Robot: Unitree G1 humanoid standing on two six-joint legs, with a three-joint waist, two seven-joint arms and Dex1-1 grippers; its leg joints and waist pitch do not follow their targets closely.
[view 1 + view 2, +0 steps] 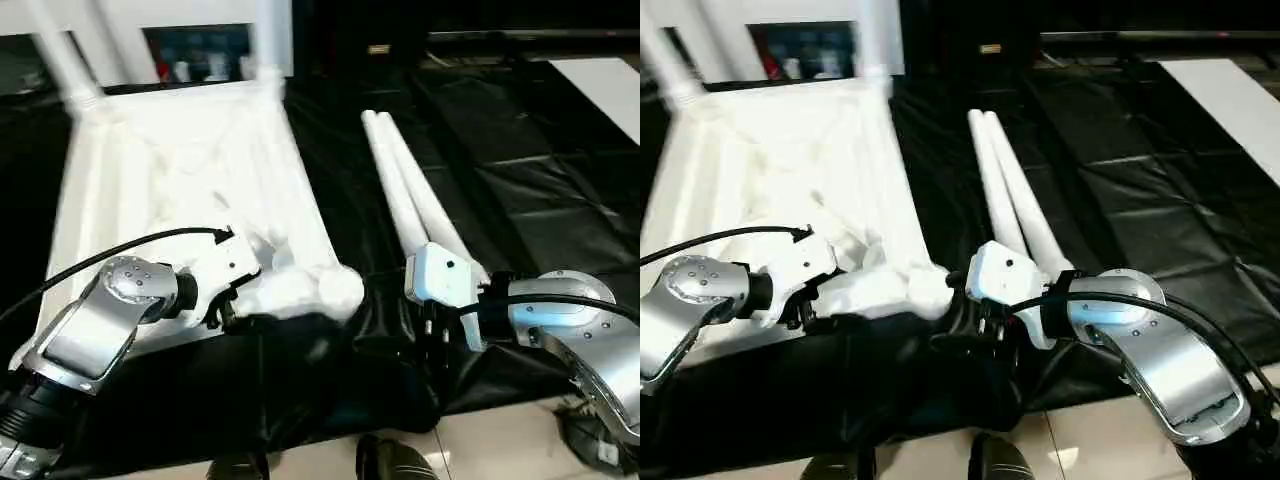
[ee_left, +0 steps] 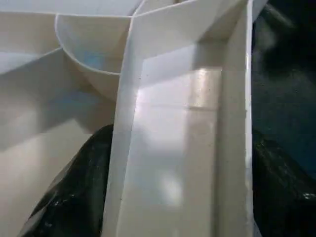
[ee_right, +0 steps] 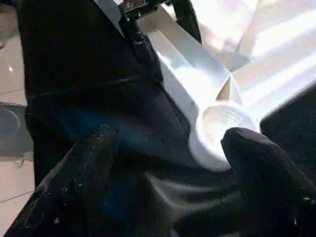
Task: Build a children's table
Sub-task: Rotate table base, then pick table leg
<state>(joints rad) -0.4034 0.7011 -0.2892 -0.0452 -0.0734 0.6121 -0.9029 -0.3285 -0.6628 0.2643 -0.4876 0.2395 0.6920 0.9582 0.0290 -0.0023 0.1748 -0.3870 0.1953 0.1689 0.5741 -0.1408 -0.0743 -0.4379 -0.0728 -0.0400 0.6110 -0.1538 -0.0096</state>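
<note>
black sheet [image 1: 520, 190], tabletop [image 1: 150, 180], two legs [image 1: 410, 195]

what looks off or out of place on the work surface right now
Nothing looks damaged or spilled. The tabletop lies underside up with two legs already standing in its far sockets, the near socket is empty, and two loose legs lie beside it. The left gripper clamps its near rim.

On my left the tabletop [image 1: 180, 170] lies underside up on the sheet-covered worktop [image 1: 540, 180], with two legs [image 1: 62, 55] standing in the sockets at its far corners. To its right, two loose legs [image 1: 410, 190] lie side by side, touching, running from the far side toward the near edge. My left gripper [image 1: 228, 312] sits at the tabletop's near edge beside the near-right socket [image 3: 224, 129], and my right gripper [image 1: 432, 335] is just right of that socket, at the near ends of the loose legs.
</note>
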